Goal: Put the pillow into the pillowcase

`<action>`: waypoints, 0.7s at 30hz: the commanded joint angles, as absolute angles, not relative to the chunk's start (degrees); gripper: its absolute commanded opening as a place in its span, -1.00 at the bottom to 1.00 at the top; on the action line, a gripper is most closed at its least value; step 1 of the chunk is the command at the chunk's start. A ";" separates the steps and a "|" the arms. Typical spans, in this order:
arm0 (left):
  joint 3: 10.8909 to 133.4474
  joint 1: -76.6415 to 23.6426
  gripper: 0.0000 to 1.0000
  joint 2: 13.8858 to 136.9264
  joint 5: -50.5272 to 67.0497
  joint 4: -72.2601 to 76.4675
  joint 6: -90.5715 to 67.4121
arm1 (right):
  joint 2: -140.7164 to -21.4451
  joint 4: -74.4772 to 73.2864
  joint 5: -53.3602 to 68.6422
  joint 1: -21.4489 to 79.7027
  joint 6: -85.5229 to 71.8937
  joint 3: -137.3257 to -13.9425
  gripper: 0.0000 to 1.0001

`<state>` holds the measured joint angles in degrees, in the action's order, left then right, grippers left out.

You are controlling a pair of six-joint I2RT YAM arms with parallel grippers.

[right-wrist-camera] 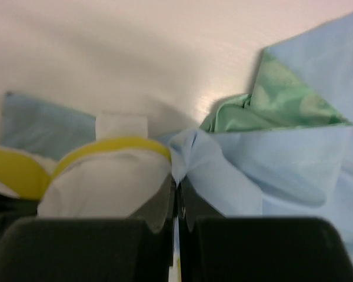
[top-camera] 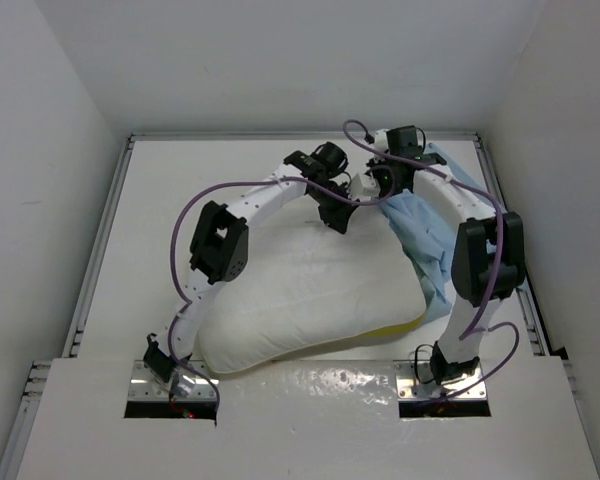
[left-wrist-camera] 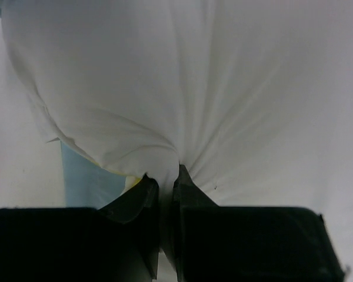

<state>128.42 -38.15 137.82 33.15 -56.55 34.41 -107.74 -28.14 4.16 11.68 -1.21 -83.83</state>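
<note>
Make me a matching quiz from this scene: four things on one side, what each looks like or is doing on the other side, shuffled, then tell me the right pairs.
Column one:
1. pillow
2. pillowcase
3. left claw
4. right claw

Column two:
A. shut on light blue cloth
B. white and puffy with a yellow band
C. shut on white cloth
D. light blue with a green side

Pairs: 1-B, 2-D, 3-C, 4-A
</note>
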 commanded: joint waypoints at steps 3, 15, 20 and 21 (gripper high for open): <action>129.46 -36.83 -1.00 137.37 31.44 -46.05 29.42 | -101.69 -34.45 13.09 13.62 3.52 -82.36 -1.00; 136.32 -39.55 -1.00 134.30 46.58 -62.58 38.42 | -110.83 -22.24 -0.89 11.78 -15.55 -92.45 -1.00; 136.50 -39.03 -1.00 134.30 43.78 -56.45 30.96 | -109.52 -21.44 3.24 11.87 -17.41 -91.24 -1.00; 135.45 -38.68 -1.00 134.38 42.73 -54.77 29.55 | -108.73 -21.79 3.69 11.78 -16.97 -88.97 -1.00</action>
